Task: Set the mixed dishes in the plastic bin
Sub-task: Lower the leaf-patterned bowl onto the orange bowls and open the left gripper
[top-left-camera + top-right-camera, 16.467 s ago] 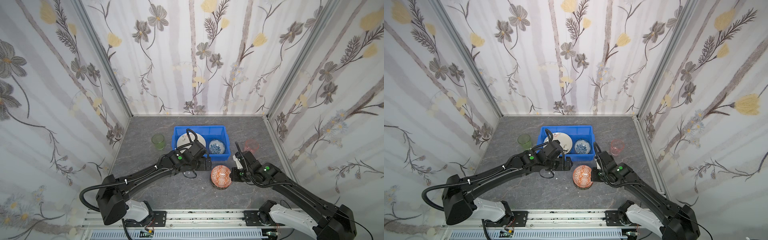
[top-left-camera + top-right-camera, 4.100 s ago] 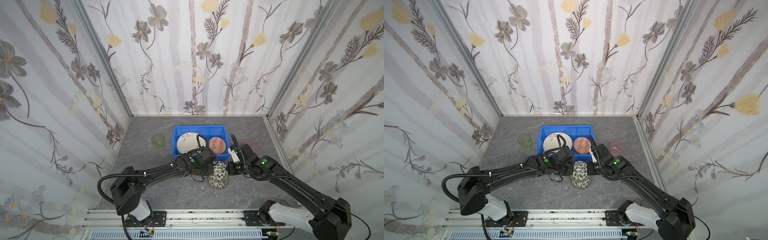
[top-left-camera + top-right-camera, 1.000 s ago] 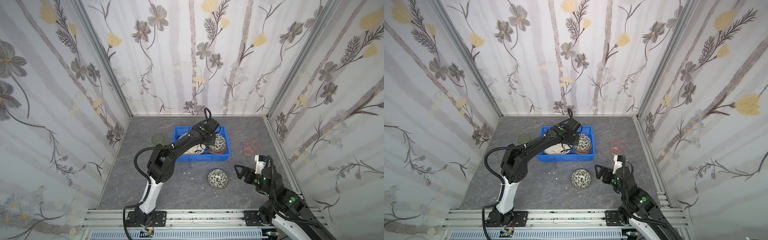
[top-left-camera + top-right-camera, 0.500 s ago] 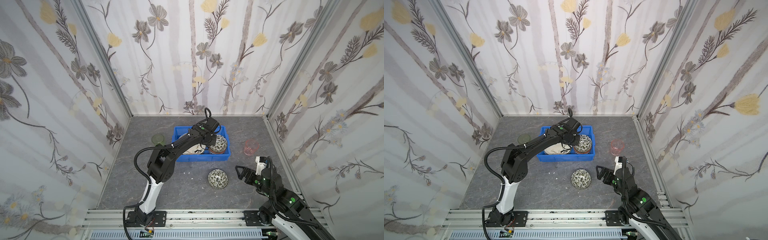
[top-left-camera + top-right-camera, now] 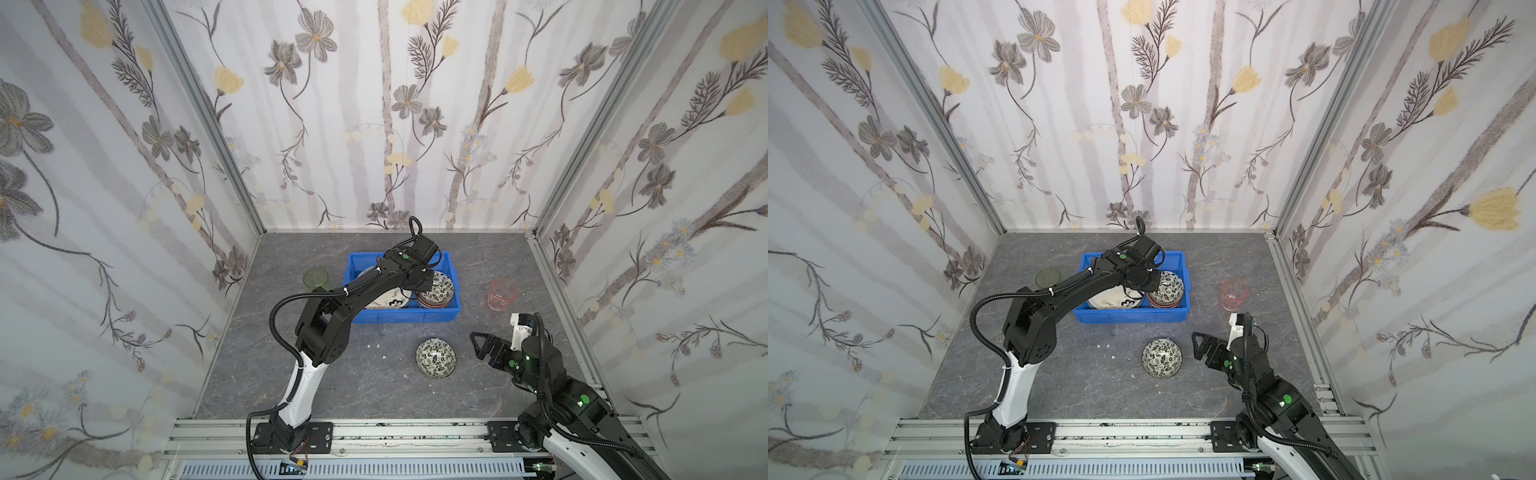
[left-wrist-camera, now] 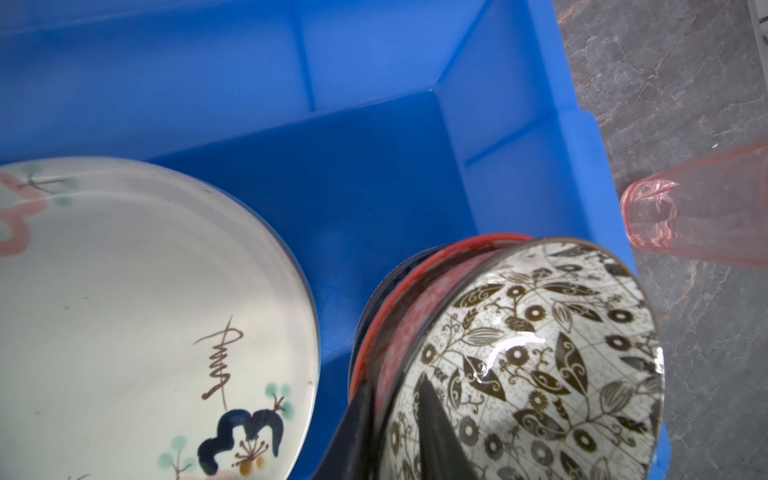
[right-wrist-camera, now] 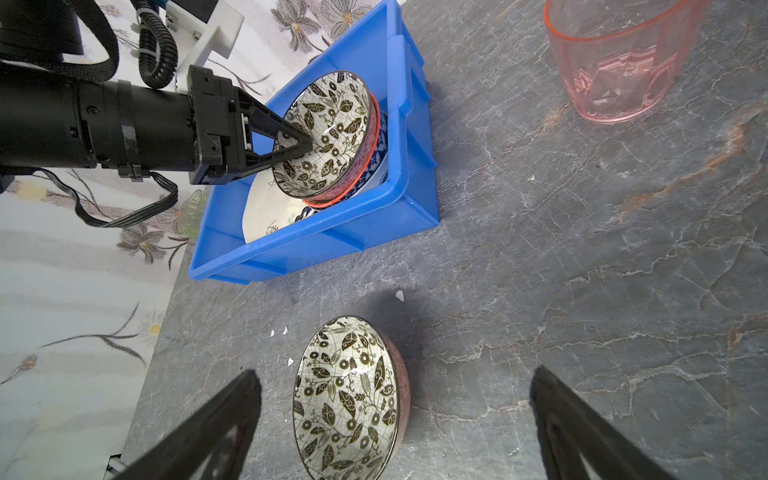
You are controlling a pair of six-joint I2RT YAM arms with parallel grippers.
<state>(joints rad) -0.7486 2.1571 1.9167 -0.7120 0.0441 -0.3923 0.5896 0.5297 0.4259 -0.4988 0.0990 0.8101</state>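
now the black-and-white leaf-patterned ceramic bowl, on the grey stone-look table seconds ago, sits nested on stacked bowls in the bright blue plastic bin. my left gripper straddles its rim; pinching or loosened, i cannot tell. right gripper gapes by the matching bowl, next.

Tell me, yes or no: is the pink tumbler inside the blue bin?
No, in both top views the pink tumbler stands on the grey table, apart from the blue bin.
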